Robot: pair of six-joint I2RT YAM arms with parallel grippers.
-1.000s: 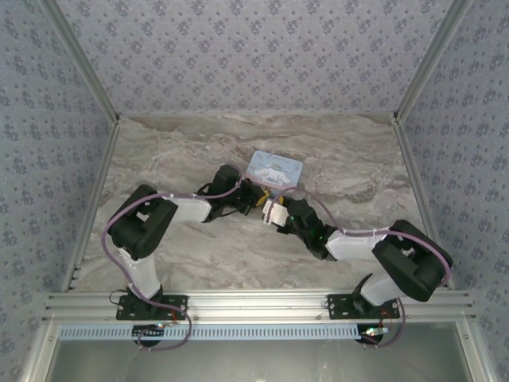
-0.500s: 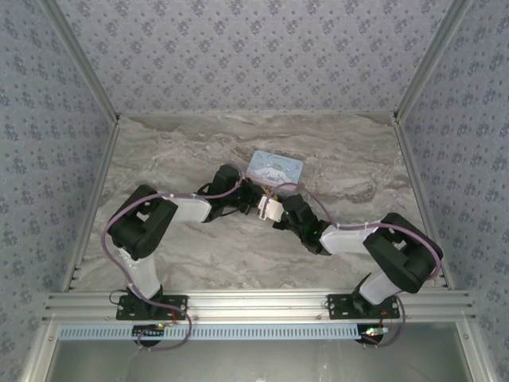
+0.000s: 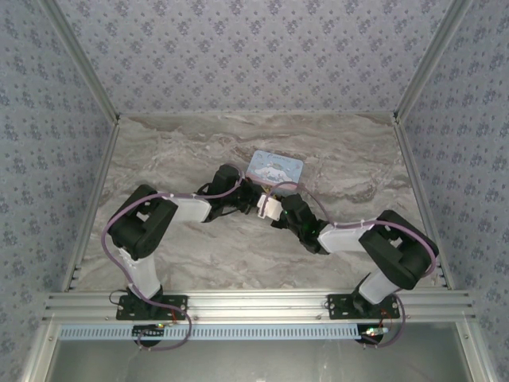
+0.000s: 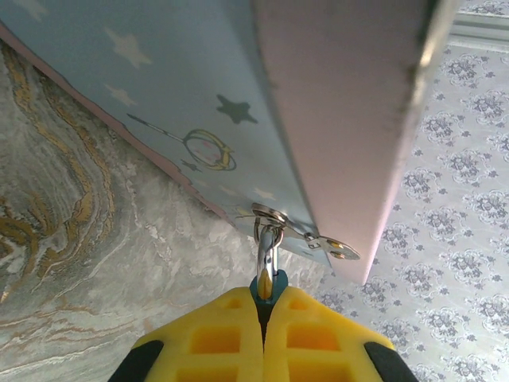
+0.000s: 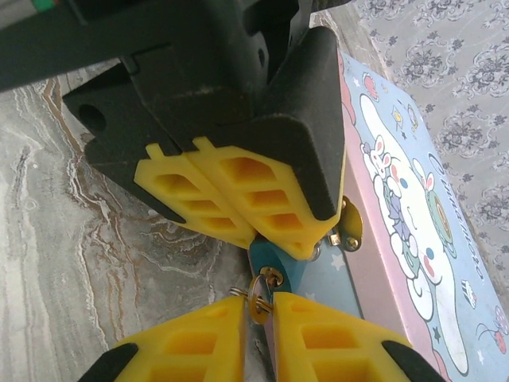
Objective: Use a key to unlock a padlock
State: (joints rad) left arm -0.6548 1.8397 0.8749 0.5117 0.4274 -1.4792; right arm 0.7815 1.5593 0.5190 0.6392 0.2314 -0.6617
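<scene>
Padlock at the front edge of the pastel-blue tin, as I see it from both wrist cameras. The left gripper has its yellow fingers pressed together on the padlock's teal body, which peeks out at their tips. The grey loop runs straight ahead of those tips and hooks through the tin's metal hasp. Marbled table lies to the left of the fingers. From the right wrist, the right gripper faces the left one tip to tip, with the teal body between the two pairs. A small golden key on a wire ring sits in the narrow slot between the right fingertips, just short of the padlock. These fingers stand close on either side of it, but I cannot tell whether they pinch it or whether it has entered the lock.
</scene>
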